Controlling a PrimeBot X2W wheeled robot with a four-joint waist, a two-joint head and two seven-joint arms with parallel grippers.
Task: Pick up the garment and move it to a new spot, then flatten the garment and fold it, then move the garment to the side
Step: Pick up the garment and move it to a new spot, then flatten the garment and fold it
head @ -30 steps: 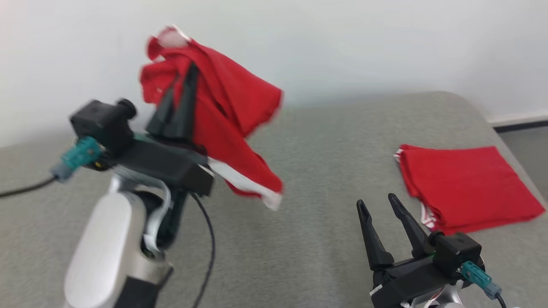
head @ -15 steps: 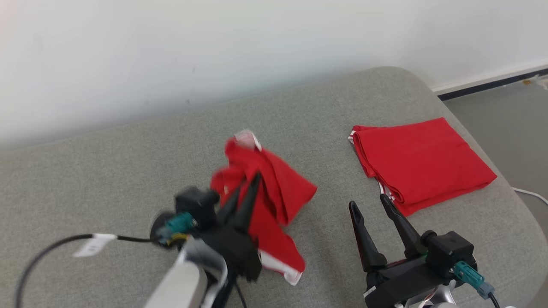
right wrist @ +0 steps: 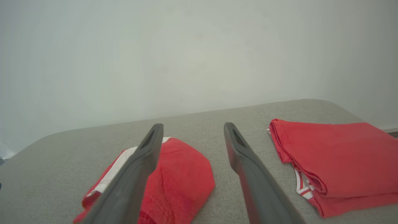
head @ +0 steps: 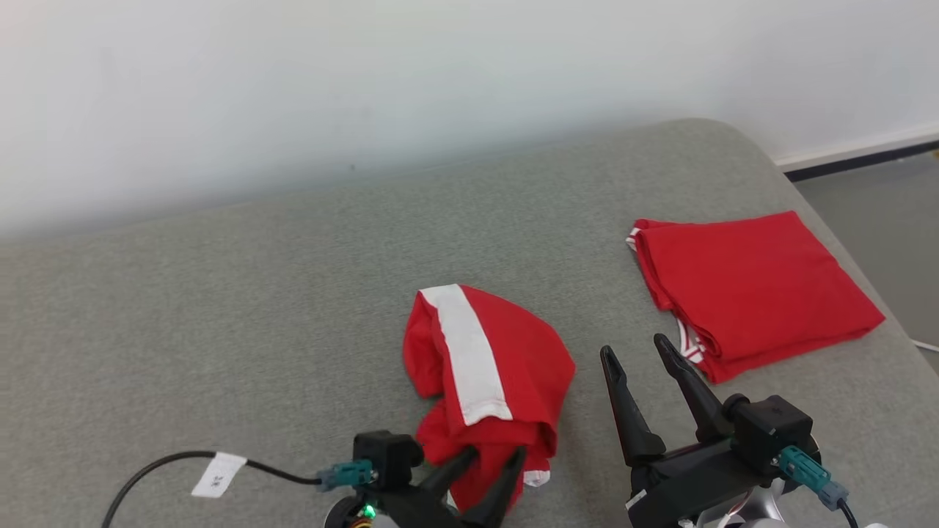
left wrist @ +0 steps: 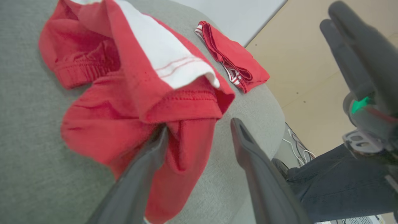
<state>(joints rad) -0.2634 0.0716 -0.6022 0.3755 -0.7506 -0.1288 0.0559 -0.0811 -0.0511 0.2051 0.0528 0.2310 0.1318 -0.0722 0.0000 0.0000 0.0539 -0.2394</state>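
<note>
Left jaws stand apart at the crumpled, white-banded red garment (head: 522,361).

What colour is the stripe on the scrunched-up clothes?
White stripe on the red garment; clearest in the left wrist view.

Grey fabric-covered table (head: 220,330), far-right corner rounded. Crumpled red garment (head: 491,367) lies bunched near the front middle, broad white stripe facing up. Folded red garment (head: 755,293), a neat rectangle with white trim at its near-left corner, lies well apart at the right edge. Black cable (head: 147,469) with white tag at front left; contact with the fabric unclear.
</note>
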